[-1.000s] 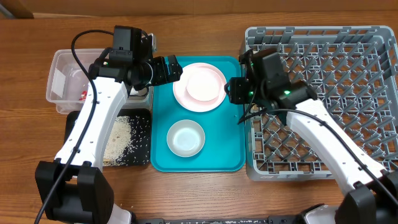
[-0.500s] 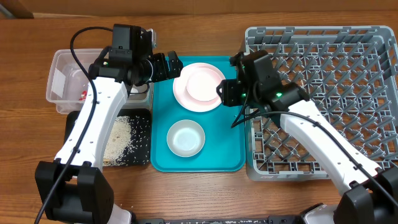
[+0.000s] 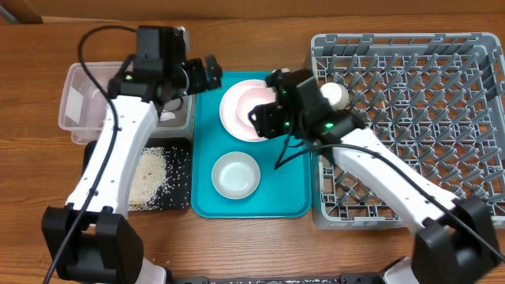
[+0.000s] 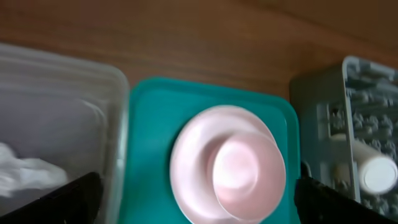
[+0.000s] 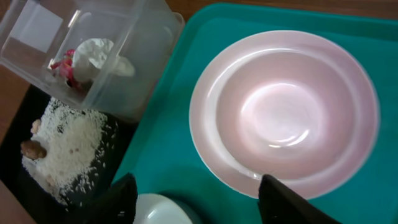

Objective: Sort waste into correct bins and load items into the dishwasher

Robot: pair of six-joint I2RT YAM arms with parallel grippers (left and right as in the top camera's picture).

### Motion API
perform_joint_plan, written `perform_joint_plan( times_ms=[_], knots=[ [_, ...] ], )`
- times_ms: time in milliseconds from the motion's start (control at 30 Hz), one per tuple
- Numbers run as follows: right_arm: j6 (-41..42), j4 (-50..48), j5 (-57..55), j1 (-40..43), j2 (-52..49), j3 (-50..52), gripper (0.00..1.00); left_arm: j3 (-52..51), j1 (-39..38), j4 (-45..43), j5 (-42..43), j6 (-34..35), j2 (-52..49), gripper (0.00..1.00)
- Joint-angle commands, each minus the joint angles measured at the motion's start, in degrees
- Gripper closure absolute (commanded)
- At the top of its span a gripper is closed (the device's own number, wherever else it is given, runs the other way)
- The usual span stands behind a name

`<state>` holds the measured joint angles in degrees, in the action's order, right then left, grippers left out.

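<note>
The pink-white plate (image 3: pixel 243 106) lies at the back of a teal tray (image 3: pixel 288 189), with the white bowl (image 3: pixel 235 175) in front of it. The white cup (image 3: pixel 334 95) stands in the grey dish rack (image 3: pixel 410 126) at its back left. My right gripper (image 3: pixel 261 120) is open and empty over the plate's right rim; its wrist view shows the white bowl's edge between the fingers (image 5: pixel 205 202), the plate beyond to the right. My left gripper (image 3: pixel 210 71) is open and empty at the tray's back left corner, looking down on the plate (image 4: pixel 227 165).
The clear tub (image 3: pixel 83 99) at the left holds the tissue (image 5: pixel 99 53) and the red wrapper (image 5: pixel 62 62). The black tray (image 3: pixel 177 170) in front of it holds rice scraps (image 3: pixel 150 173). The rack fills the right side.
My right gripper has moved left from the rack's edge to over the plate, and the cup now shows in the rack. My left gripper has drawn back and left, off the plate.
</note>
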<state>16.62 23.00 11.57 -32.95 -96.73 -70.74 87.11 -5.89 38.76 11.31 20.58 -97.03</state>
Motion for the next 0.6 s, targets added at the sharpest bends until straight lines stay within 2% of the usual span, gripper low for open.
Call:
perform_joint_plan(
  times_ms=[0,100,267,467,567],
  knots=[
    [-0.39,-3.15,0.04,-1.92,-3.26,0.28,0.30,5.22,3.54,0.63,-6.45,-0.61,5.70,0.00],
    [-0.59,-7.93,-1.05,-3.08,-6.19,0.28,0.29,6.01,5.92,1.57,-9.46,-0.87,8.33,0.00],
    [-3.56,-13.99,-6.97,-4.24,-9.94,0.28,0.27,5.99,7.50,4.15,-9.88,-0.90,9.62,0.00],
    [-3.65,-17.73,-7.76,-4.55,-13.05,0.28,0.29,5.95,7.37,4.76,-9.84,-0.87,8.96,0.00],
    [-6.69,-18.75,-8.83,-4.59,-14.75,0.28,0.30,5.95,7.37,4.76,-9.86,-0.87,8.96,0.00]
  ],
)
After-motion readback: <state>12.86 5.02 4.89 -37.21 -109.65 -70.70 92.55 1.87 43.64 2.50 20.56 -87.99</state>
